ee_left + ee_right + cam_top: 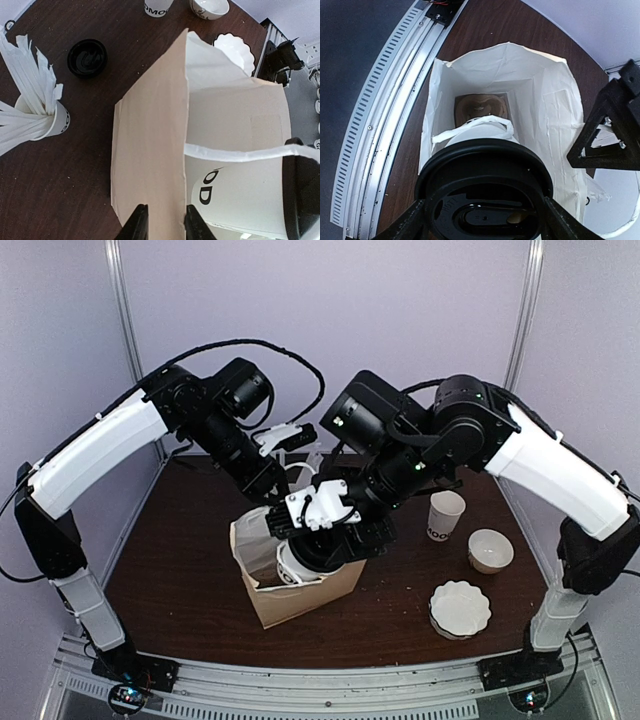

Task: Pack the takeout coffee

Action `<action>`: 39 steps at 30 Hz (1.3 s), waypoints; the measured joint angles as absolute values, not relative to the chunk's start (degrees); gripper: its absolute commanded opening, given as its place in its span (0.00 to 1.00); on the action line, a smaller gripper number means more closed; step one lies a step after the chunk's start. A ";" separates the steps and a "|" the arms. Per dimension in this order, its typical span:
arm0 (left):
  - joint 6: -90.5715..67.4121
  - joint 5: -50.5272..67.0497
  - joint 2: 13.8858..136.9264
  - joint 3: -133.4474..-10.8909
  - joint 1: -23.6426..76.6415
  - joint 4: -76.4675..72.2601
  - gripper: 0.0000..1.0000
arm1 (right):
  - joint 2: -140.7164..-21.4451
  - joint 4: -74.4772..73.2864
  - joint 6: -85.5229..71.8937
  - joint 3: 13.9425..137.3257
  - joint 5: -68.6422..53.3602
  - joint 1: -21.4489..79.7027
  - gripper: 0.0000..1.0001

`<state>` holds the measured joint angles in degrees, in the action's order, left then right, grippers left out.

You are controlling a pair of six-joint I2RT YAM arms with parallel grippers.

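The takeout coffee (485, 190), a white cup with a black lid, hangs tilted in the mouth of a brown paper bag (300, 602). My right gripper (485, 220) is shut on it, one finger on each side of the lid. In the left wrist view the cup's white wall with black lettering (240, 200) shows inside the bag (150, 150), under a white handle strip. My left gripper (166, 225) straddles the bag's side wall at the rim, jaws a little apart, the inner finger touching the rim's edge. From above, the left gripper (275, 485) is at the bag's back rim and the right gripper (325, 545) is over its mouth.
A white cup of straws (50, 120) and a loose black lid (87, 57) stand behind the bag. To the right are a lidless white cup (445, 515), a white bowl (490, 550) and scalloped plates (460, 608). The table's metal front rail (380, 115) runs close by the bag.
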<state>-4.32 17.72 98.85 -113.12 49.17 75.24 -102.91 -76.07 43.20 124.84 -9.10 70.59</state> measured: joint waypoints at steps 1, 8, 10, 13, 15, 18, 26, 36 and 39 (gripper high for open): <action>-4.64 17.58 98.85 -113.16 49.43 75.24 0.32 | -102.45 -76.12 43.22 123.83 -8.64 71.26 0.74; -5.34 16.91 98.83 -113.16 51.64 75.48 0.24 | -97.30 -75.37 43.22 117.34 -4.49 73.41 0.74; -5.34 16.91 98.83 -113.16 51.99 75.64 0.16 | -95.50 -74.37 43.20 116.62 -2.37 73.25 0.74; -5.50 16.97 98.83 -113.16 52.16 75.75 0.11 | -93.78 -72.79 43.18 116.31 -0.49 72.51 0.74; -5.50 16.99 98.83 -113.16 52.40 75.79 0.10 | -93.41 -71.88 43.20 116.29 0.49 71.55 0.74; -5.48 16.99 98.83 -113.16 52.69 75.81 0.07 | -93.95 -71.09 43.22 116.18 1.26 70.04 0.74; -5.34 16.80 98.83 -113.16 52.99 76.07 0.04 | -97.19 -70.98 43.09 117.08 0.89 66.04 0.74; -4.51 16.25 98.70 -113.16 52.99 76.36 0.01 | -97.30 -71.35 41.82 117.86 -0.60 65.21 0.74; -4.23 15.81 98.56 -113.16 52.99 76.38 0.00 | -96.73 -71.35 41.54 117.93 -0.60 65.14 0.74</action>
